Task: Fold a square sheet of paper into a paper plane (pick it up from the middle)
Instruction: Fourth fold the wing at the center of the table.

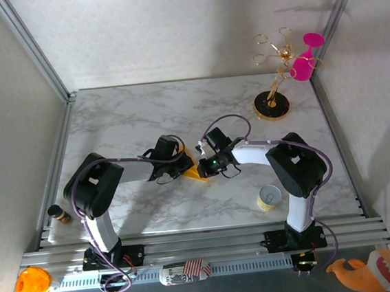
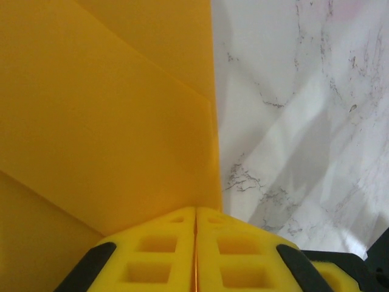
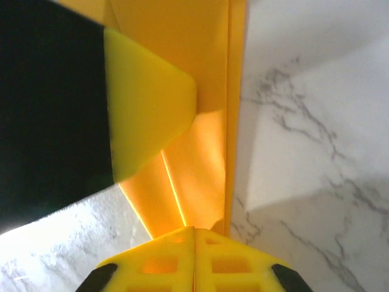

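the paper (image 1: pixel 196 173), already carrying folded layers, lies on the marble table (image 1: pixel 130 118) about mid-table, in the gap between the two grippers, which meet nose to nose over it. the left gripper (image 2: pixel 196 210) is clenched pad to pad. the sheet spreads out ahead of its tips, and the straight folded edge ends right at them. the right gripper (image 3: pixel 194 230) is likewise clenched, and that edge runs straight away from its tips, along what looks like the sheet's long axis. one pad (image 3: pixel 149 103) of the left gripper sits over the paper just ahead. whether either jaw nips the thin sheet i cannot tell. both arms look equally near, so i judge the next crease turns on keeping that edge in line with both sets of tips.
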